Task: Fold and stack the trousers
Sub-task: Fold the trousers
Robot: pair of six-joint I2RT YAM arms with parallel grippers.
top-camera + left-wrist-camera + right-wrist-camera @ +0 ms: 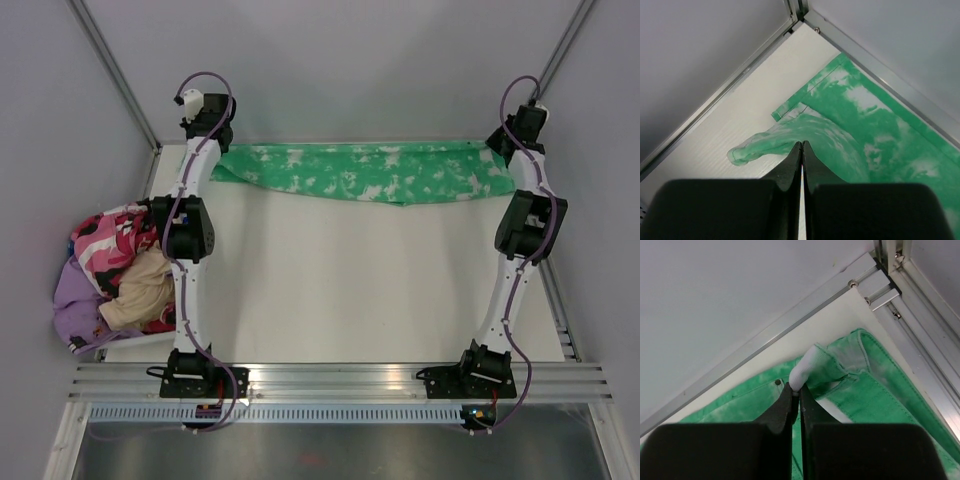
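Note:
The trousers (360,172) lie stretched out flat along the far edge of the table, bright green with white mottling. My left gripper (210,148) is at their left end. In the left wrist view it (802,144) is shut, with a raised fold of the leg end (760,147) pinched at its tips. My right gripper (505,147) is at their right end. In the right wrist view it (800,386) is shut on a pale bunched fold of the waistband (812,362), next to the small dark button (778,382).
A pile of other clothes (115,275), pink camouflage, beige and purple, lies at the table's left edge. Aluminium rails (890,285) and grey walls close in the far corners right behind both grippers. The white table (350,290) stretches toward the arm bases.

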